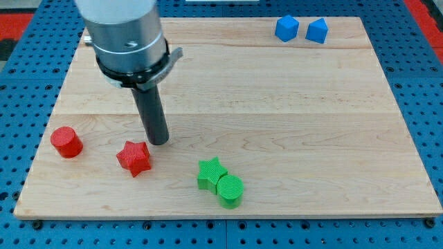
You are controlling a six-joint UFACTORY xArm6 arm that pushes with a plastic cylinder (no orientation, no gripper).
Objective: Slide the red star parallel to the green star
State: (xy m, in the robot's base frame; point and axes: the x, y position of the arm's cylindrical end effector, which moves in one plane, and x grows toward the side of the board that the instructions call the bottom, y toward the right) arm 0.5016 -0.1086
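This arm has no jaws, only my tip (159,140), just above-right of the red star (134,158). Light, stiff, probably slippery on the table (291,124); push its broad side squarely toward the green star (210,172).

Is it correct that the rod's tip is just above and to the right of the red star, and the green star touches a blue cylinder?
Not quite. In the camera view, my tip is indeed just above and right of the red star. But the cylinder touching the green star is the green cylinder, not a blue one. The two blue blocks sit at the board's top right.
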